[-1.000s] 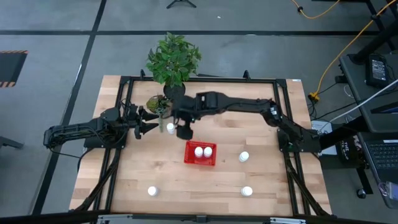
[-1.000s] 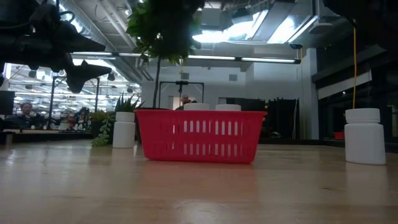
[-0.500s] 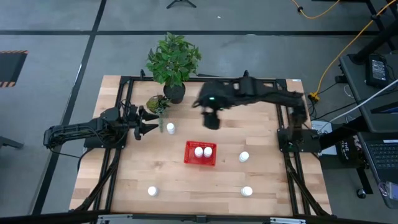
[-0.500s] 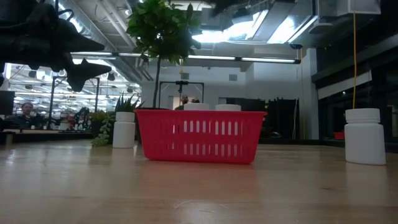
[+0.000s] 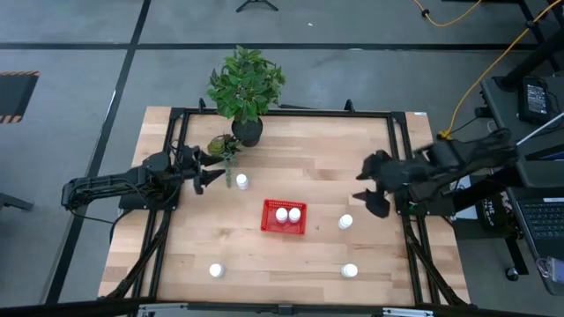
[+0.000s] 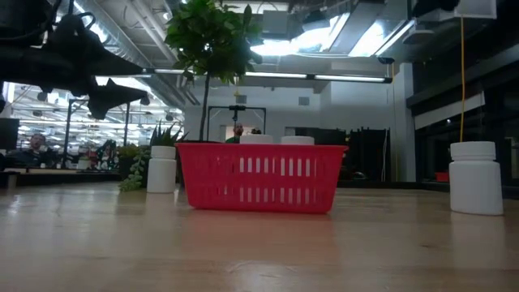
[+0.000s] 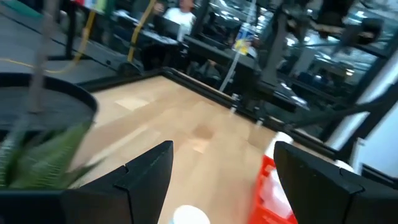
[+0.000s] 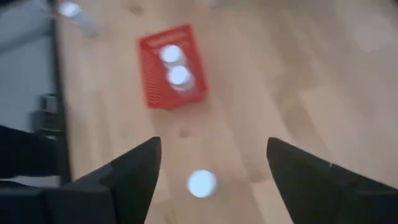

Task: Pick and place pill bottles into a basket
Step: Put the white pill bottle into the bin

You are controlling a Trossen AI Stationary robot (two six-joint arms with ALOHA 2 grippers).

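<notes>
The red mesh basket [image 5: 284, 217] stands at the table's middle with two white pill bottles [image 5: 287, 214] upright in it. Four more bottles stand on the table: one left of the basket [image 5: 241, 181], one right of it [image 5: 345, 222], and two near the front [image 5: 215, 270] [image 5: 350, 270]. My left gripper [image 5: 214, 179] is open and empty, just left of the left bottle, which shows between its fingers in the left wrist view [image 7: 189, 216]. My right gripper [image 5: 371, 199] is open and empty, in the air at the table's right, behind and a little right of the right bottle [image 8: 202, 183].
A potted plant [image 5: 246, 88] stands at the table's far edge, with a small green plant [image 5: 224, 146] beside my left gripper. Black frame rails [image 5: 405, 220] run along the table's sides. In the low view the basket [image 6: 261, 177] stands between two bottles [image 6: 162, 169] [image 6: 475, 177].
My right gripper has swung from beside the left bottle, across the far middle of the table, toward the right edge, and now hangs behind and a little right of the bottle right of the basket. The bottles and the basket have stayed where they were.
</notes>
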